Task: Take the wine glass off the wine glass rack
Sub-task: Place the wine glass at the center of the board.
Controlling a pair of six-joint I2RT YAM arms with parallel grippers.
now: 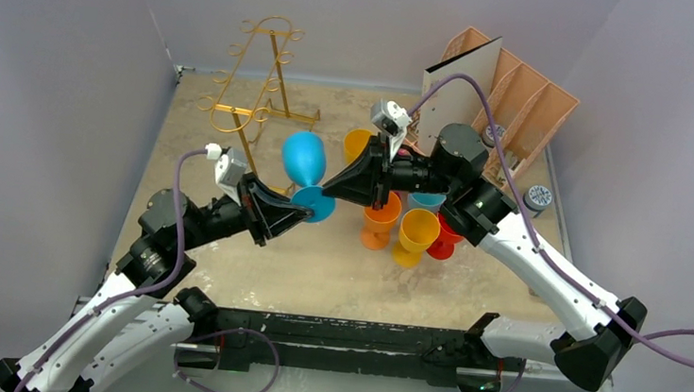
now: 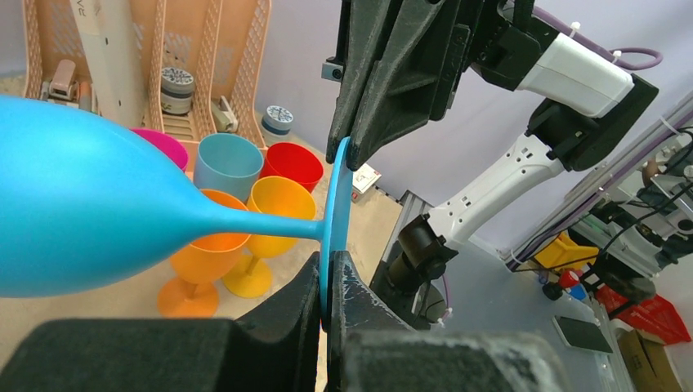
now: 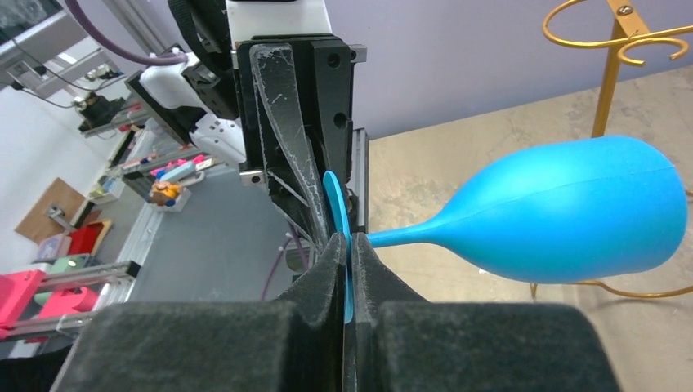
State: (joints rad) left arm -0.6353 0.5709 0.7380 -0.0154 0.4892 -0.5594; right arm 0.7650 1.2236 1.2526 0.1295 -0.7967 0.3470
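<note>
**Between both pairs of fingers: the glass is held by its foot only**

Between the fingertips of the left gripper (image 1: 309, 213) and of the right gripper (image 1: 328, 194) you have the blue wine glass (image 1: 304, 157). It lies on its side in the air. Both grippers are clenched on the thin foot disc (image 2: 337, 204), the left one on its lower rim and the right one on the opposite rim. The stem (image 2: 270, 224) and the bowl (image 3: 572, 212) point away from both pairs of fingers, toward the wine glass rack (image 1: 260, 65). The rack stands well apart behind the bowl, and the glass does not touch it, so the glass is already off.

The glass looks like matte plastic, so you may expect it to be light, stiff and not very fragile. The foot disc is thin and smooth, and the bowl is the bigger end, far out from the pads. For this reason I think the glass can turn or slip in the grip if only one gripper holds it.

A safer hold, in my judgement, is deep on the disc, with the pads close to where the stem begins. Please mind also the coloured goblets (image 1: 416, 235) on the table (image 1: 337, 271), below and beside the right fingers.
</note>
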